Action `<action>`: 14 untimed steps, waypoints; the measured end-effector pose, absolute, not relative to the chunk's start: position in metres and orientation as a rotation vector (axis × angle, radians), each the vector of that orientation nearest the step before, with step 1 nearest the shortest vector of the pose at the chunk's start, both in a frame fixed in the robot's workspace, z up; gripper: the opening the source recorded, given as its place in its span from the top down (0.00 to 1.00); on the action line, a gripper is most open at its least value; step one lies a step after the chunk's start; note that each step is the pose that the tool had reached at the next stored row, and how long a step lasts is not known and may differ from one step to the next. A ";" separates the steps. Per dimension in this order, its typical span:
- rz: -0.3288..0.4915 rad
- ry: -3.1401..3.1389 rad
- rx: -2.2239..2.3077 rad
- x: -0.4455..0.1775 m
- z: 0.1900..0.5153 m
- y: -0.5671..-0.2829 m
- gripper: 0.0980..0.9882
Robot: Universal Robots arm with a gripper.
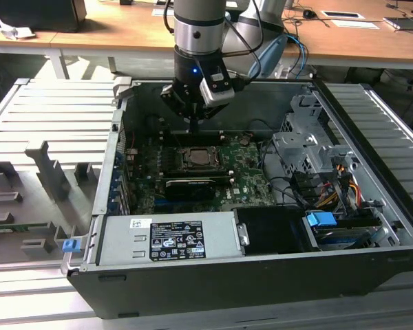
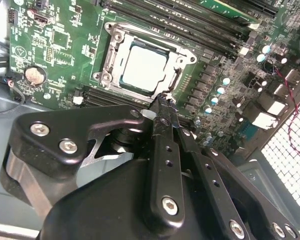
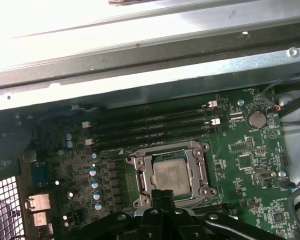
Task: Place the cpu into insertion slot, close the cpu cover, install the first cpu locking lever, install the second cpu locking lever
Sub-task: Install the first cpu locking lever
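The cpu (image 2: 144, 67) lies flat in the insertion slot (image 1: 195, 159), its pale metal face up. The cpu cover (image 2: 111, 56) is a grey metal frame lying down around the chip, and the chip shows through its window. In the first wrist view the cpu (image 3: 169, 173) sits inside the cover (image 3: 141, 172) too. My gripper (image 2: 163, 101) hangs well above the socket's edge with its fingers pressed together, and I see nothing between them. In the exterior view the gripper (image 1: 193, 124) is over the far side of the socket. The fingertips (image 3: 159, 196) meet in the air above the cover.
Long black memory slots (image 3: 150, 127) run beside the socket. A long black card (image 1: 190, 185) lies nearer the case front. The power supply (image 1: 168, 239) lies at the near left, and the drive cage (image 1: 310, 148) and loose cables (image 1: 330, 196) crowd the exterior view's right. Case walls (image 1: 113, 148) surround the board.
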State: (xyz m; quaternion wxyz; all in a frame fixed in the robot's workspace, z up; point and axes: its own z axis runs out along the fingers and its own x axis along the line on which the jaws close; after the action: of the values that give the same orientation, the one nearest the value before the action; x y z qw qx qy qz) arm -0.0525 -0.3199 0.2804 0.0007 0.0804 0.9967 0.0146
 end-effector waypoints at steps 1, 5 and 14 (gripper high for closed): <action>0.046 3.130 0.252 -0.053 0.280 -0.320 0.99; 0.046 3.129 0.249 -0.059 0.280 -0.320 0.99; 0.046 3.131 0.213 -0.063 0.280 -0.321 0.99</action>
State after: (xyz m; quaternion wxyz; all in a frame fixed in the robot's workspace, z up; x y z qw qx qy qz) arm -0.0633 -0.3207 0.2803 0.0016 0.0679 0.9976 0.0146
